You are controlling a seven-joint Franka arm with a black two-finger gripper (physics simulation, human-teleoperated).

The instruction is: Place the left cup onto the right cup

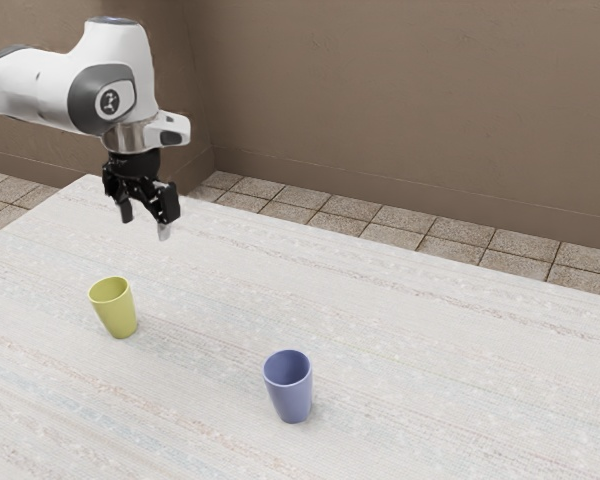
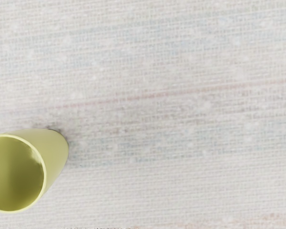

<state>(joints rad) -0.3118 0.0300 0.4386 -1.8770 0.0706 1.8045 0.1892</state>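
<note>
The end effector (image 1: pixel 145 226) hung above the table (image 1: pixel 430 330), its fingers spread wide and holding nothing. The yellow cup (image 1: pixel 113 306) stood upright below it and a little nearer, at the exterior view's left. The blue cup (image 1: pixel 288 385) stood upright, well apart from the yellow one, nearer and toward the exterior view's right.

Tan walls, tiled floor, pale table.
Table (image 1: pixel 430 330): whitish-grey top w/ faint streaks, spreads below gripper (image 1: pixel 145 227) & well beyond it. Floor (image 1: pixel 400 225): beige-brown sq tiles, runs behind table, farther back than gripper. Rough brown walls (image 1: pixel 400 90) w/ baseboard (image 1: pixel 430 190) meet in corner behind gripper. Light soft, even.
</note>
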